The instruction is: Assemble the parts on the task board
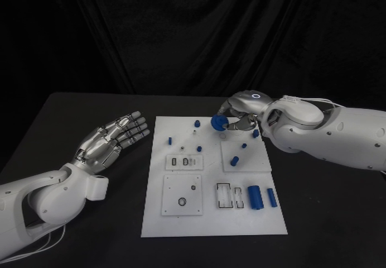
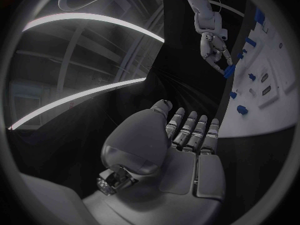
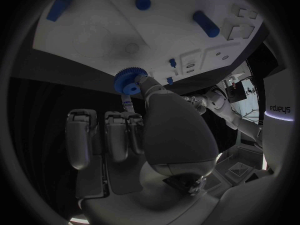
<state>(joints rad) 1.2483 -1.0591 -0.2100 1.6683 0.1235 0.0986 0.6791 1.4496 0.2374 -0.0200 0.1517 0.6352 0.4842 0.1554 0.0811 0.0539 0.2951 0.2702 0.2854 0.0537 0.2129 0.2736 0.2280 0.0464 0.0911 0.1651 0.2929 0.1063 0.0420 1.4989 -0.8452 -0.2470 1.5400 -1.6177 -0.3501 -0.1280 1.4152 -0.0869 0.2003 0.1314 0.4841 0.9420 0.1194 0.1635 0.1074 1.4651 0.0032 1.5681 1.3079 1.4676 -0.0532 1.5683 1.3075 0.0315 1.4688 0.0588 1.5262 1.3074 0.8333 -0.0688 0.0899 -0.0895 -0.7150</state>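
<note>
Right hand pinches a toothed blue gear above the board's far edge.

Head view: right hand [image 1: 240, 114] holds the round gear [image 1: 217, 122] over the flat white task board [image 1: 211, 178]; left hand [image 1: 110, 140] lies released, fingers spread, beside it.
Left wrist view: smooth silver palm empty.
Right wrist view: the ridged gear [image 3: 128, 80] sits at the fingertips [image 3: 142, 81].

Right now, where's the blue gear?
In the head view the blue gear is pinched in the right hand over the far edge of the task board, near the small blue peg standing there.
</note>
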